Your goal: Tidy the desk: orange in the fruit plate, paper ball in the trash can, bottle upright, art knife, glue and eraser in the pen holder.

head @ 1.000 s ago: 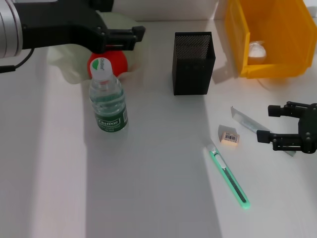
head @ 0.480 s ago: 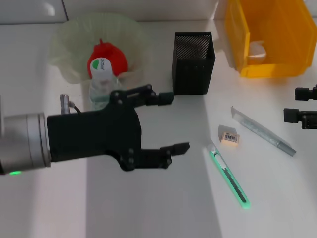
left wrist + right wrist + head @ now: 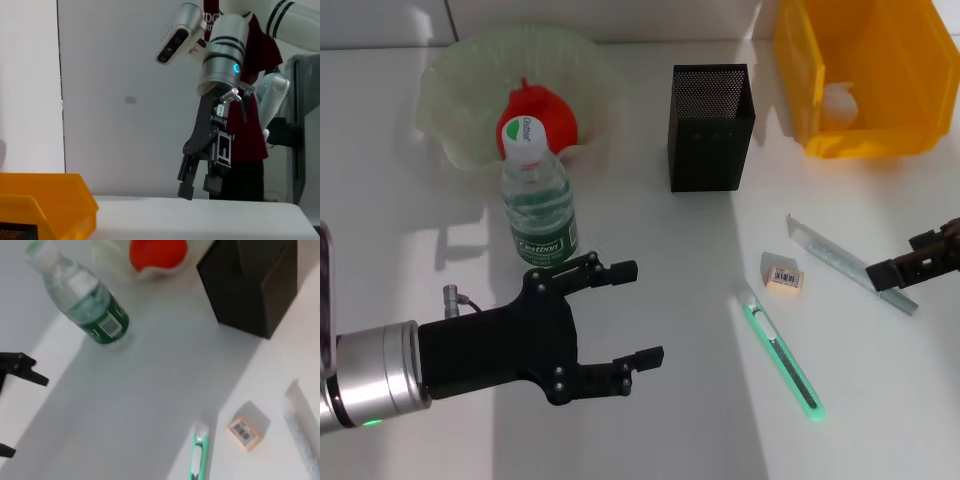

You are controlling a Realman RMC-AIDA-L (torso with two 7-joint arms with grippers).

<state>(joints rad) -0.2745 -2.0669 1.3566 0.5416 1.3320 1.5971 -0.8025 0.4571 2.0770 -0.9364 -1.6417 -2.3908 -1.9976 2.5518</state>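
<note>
The orange [image 3: 556, 118] lies in the fruit plate [image 3: 460, 70], with the bottle [image 3: 536, 205] upright in front of it. The paper ball [image 3: 836, 100] sits in the trash can [image 3: 880, 70]. The pen holder [image 3: 710, 125] stands mid-desk. The eraser [image 3: 783, 276], the green art knife [image 3: 782, 362] and a grey flat strip [image 3: 840, 260] lie on the desk. My left gripper [image 3: 642, 312] is open and empty, in front of the bottle. My right gripper [image 3: 199, 188] is open and empty at the desk's right edge, near the strip's end.
The right wrist view shows the bottle [image 3: 85, 300], the pen holder [image 3: 255, 285], the eraser [image 3: 245, 431], the art knife [image 3: 197, 455] and the strip [image 3: 302, 415]. Bare desk [image 3: 670, 430] lies between my left gripper and the art knife.
My left arm swung from over the fruit plate down to the front left of the desk. My right gripper moved out toward the right edge and now shows beside the strip's end.
</note>
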